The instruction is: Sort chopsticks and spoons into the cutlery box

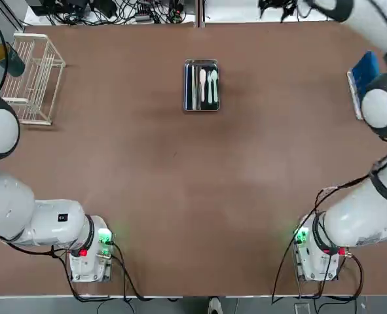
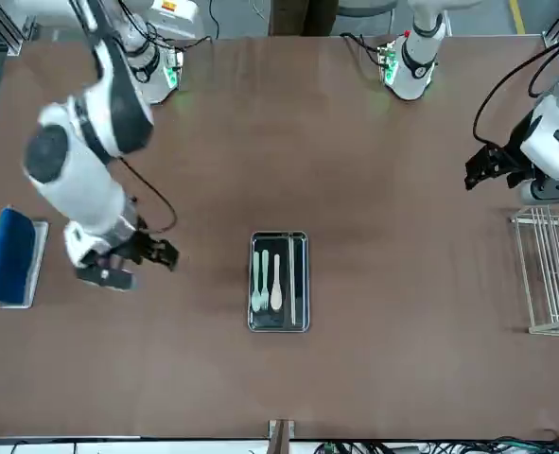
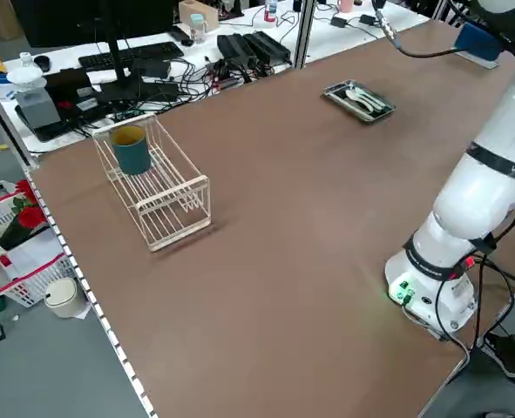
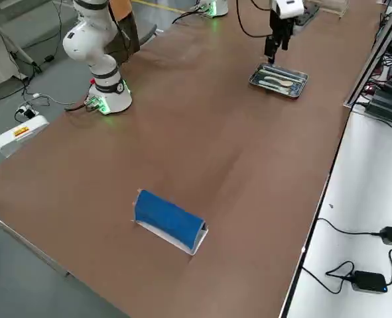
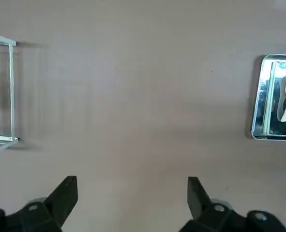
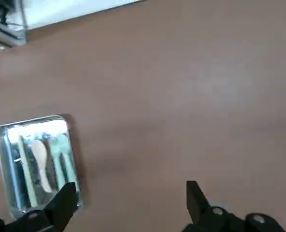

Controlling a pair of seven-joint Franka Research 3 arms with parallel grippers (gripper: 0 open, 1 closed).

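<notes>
Hovering right gripper (image 2: 128, 263): up above bare table to the robot's right of the cutlery box, fingers spread wide with nothing between them.
Right fingertips (image 6: 65, 195): dark, set far apart in the wrist view, the brown tabletop showing through the gap.
Left gripper (image 2: 482, 168): parked over the robot's left side of the table near the wire rack, fingers wide apart and empty.
Cutlery box (image 1: 202, 85): shiny metal tray toward the far middle of the table, long side running away from the robot, well apart from both grippers.
Spoons (image 1: 208, 84): two pale ones lying side by side inside the box, bowls toward the far end.
Chopsticks (image 2: 291, 281): thin pale sticks lying lengthwise in the box, along the long wall on the robot's left, beside the spoons.
Table (image 1: 180, 196): brown, bare across the middle.
Wire rack (image 1: 33, 77): white, at the far left corner, with a teal and yellow cup (image 3: 132, 148) inside.
Blue object (image 4: 168, 216): on a pale holder at the table's right edge.
</notes>
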